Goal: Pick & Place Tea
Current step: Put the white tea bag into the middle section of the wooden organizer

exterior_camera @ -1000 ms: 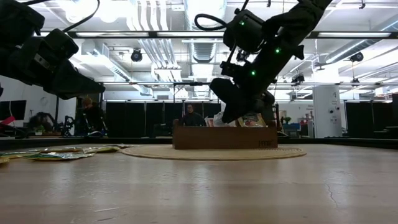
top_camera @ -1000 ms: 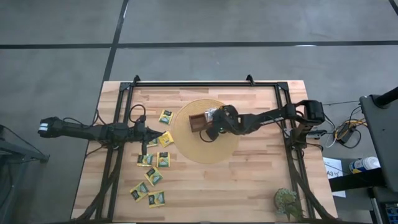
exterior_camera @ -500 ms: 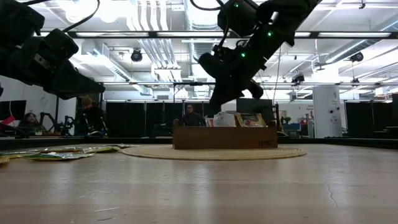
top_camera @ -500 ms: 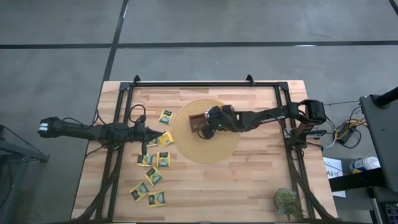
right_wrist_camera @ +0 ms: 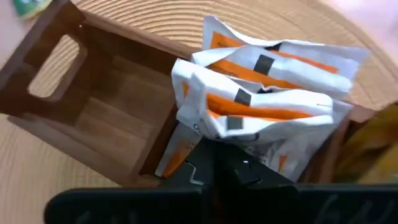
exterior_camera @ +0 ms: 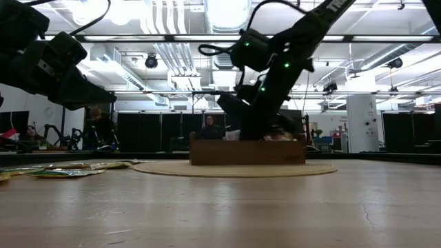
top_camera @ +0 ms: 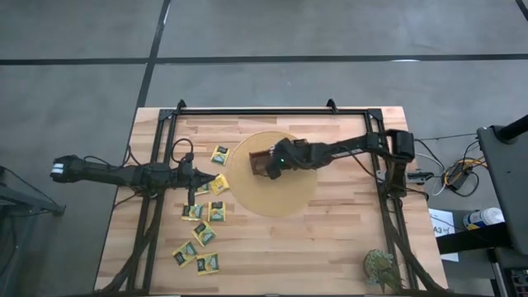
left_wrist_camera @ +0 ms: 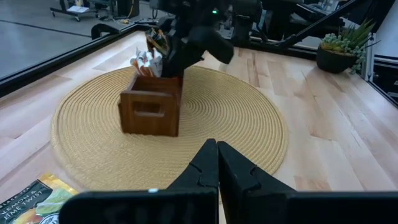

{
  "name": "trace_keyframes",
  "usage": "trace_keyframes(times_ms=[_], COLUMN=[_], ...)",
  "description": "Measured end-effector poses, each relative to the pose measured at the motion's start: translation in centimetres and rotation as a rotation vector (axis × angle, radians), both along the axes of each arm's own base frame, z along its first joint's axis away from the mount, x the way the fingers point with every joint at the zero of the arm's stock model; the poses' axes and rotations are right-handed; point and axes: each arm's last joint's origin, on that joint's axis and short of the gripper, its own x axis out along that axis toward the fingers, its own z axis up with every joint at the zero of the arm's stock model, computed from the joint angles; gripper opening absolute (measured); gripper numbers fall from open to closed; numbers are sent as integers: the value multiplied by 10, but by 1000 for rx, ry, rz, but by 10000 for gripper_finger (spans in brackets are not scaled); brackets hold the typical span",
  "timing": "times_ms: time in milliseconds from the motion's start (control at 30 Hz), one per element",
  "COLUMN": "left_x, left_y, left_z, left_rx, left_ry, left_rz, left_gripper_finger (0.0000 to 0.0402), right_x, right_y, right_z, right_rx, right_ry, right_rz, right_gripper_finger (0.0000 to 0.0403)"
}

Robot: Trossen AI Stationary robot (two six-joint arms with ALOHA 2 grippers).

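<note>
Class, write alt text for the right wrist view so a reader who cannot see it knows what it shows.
The right gripper reaches into a brown wooden tray on a woven round mat, at a bunch of white-and-orange tea packets standing in the middle compartment. The compartment beside them, at the tray's handle end, is empty.

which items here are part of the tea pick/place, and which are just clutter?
Job: yellow-green tea packets loose on the table; white-orange packets in the wooden tray; right pincer down in the tray; left pincer waiting, shut.
Clutter: woven mat; potted plant.
</note>
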Motion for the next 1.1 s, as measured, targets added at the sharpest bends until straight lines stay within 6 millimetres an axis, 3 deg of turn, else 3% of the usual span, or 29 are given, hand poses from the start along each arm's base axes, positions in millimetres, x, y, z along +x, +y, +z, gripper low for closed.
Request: trace_keyframes(times_ms=[100,233,567,867,1100], left_x=[0,0,0,0,0], left_y=[0,0,0,0,0], left_z=[0,0,0,0,0], left_rx=[0,0,0,0,0], left_ry=[0,0,0,0,-1], left_rz=[1,0,0,0,0], left_gripper_finger=[0,0,0,0,0], right_x=[8,14,11,8,4], right_y=[-5,-6,22,35,35], right_z=[-7,0,30,51,46], right_rx=[32,36,-66,-120,-91], right_ry=[64,139,235,191,192], right_rz=[-1,-4,-6,-15,-36], right_gripper_finger=[8,8,8,8,8])
